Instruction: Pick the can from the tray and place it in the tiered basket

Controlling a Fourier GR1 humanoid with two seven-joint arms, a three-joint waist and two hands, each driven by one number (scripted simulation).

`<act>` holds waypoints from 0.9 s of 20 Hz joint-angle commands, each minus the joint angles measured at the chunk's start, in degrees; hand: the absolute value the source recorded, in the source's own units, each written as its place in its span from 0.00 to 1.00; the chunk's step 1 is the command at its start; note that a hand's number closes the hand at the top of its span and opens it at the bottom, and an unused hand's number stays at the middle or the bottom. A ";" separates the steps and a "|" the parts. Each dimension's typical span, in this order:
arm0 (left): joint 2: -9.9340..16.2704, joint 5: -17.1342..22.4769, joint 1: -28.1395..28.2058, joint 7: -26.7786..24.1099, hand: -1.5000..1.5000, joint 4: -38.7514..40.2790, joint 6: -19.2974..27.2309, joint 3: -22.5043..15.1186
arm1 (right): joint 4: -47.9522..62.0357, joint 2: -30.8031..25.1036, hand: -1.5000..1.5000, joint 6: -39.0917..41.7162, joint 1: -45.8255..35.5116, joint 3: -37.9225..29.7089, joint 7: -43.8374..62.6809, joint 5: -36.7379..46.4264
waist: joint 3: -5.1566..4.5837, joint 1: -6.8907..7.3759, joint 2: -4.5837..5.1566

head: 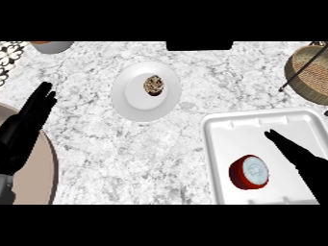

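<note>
In the head view, the task is barely begun: the red can (pixel 250 171) lies in the white tray (pixel 223 127) on the counter (pixel 124 158), and the tiered basket (pixel 317 74) at the far right holds nothing visible. The right hand (pixel 303 156) hovers over the tray just beside the can, fingers straight, holding nothing. The left hand (pixel 26 120) rests open at the left edge.

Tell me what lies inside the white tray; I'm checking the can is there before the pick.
The red can stands in the white tray, pale top up. The right hand reaches over the tray beside it, fingers straight, covering the tray's right part; anything under it cannot be seen.
</note>
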 commanded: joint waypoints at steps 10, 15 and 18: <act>-3.13 0.01 3.02 -1.58 0.50 4.04 1.26 -2.35 | 14.97 7.51 0.00 -6.78 -2.47 4.50 -7.50 14.82 | -1.71 0.05 0.71; -3.93 0.53 2.44 -2.99 0.50 7.46 0.46 -2.64 | 14.73 7.39 0.00 -4.13 -2.59 4.65 -6.43 14.11 | -1.80 -0.51 0.78; -1.85 -0.50 2.43 -1.61 0.50 5.33 1.27 -2.77 | 18.94 7.89 1.00 -0.74 -2.34 6.27 -8.86 11.62 | -1.72 0.25 0.85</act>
